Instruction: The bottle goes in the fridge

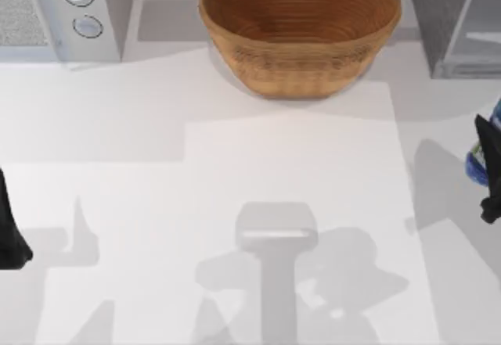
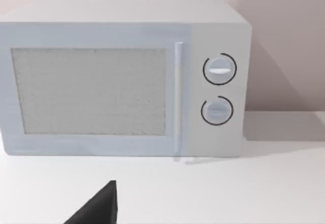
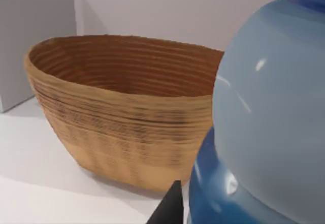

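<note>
The bottle [image 1: 473,165] hangs at the table's far right edge, its blue label peeking out beside my right gripper [image 1: 490,174], which is shut on it. In the right wrist view the bottle [image 3: 269,117] looms very close, clear above and blue below, with one black fingertip [image 3: 170,206] beside it. The fridge [image 1: 438,16], dark grey with a pale door panel, stands at the back right, behind the bottle. My left gripper [image 1: 9,235] is parked open at the left edge, holding nothing.
A large woven basket [image 1: 300,36] sits at the back centre, just left of the fridge. A white microwave [image 1: 86,12] with two round knobs occupies the back left, and it faces the left wrist camera [image 2: 122,82].
</note>
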Controlling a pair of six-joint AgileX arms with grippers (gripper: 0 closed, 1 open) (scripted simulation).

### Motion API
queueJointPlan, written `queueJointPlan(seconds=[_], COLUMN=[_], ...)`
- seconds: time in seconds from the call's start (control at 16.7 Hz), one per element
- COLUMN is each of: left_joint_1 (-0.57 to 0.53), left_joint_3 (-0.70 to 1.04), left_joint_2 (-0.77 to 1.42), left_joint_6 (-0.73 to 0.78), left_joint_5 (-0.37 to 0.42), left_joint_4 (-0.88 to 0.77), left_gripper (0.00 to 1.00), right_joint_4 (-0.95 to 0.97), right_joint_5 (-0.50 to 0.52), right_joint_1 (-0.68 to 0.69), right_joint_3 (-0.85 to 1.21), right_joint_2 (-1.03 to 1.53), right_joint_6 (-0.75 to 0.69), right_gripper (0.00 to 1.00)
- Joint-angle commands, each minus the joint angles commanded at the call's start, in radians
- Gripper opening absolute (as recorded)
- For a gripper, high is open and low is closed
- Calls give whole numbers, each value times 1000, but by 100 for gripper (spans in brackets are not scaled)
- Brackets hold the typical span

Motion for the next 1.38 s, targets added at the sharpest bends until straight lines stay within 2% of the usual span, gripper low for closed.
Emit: queueJointPlan(seconds=[0.48, 0.72, 0.96, 1.38], left_joint_1=[0, 0, 0, 0], left_joint_3=[0, 0, 0, 0], left_joint_2=[0, 0, 0, 0], left_joint_6=[0, 0, 0, 0], left_joint_5=[0, 0, 0, 0], left_joint_4=[0, 0, 0, 0], left_gripper=[100, 100, 100, 100], right_joint_4=[-483, -677, -746, -717], right_joint_5=[138, 205, 247, 239], right_joint_1=[-85, -121, -147, -146], right_joint_3=[-89, -145, -168, -142], right_joint_2=[-638, -878, -967, -932], right_joint_6=[17, 22, 21, 28], right_gripper=[1, 1, 1, 1])
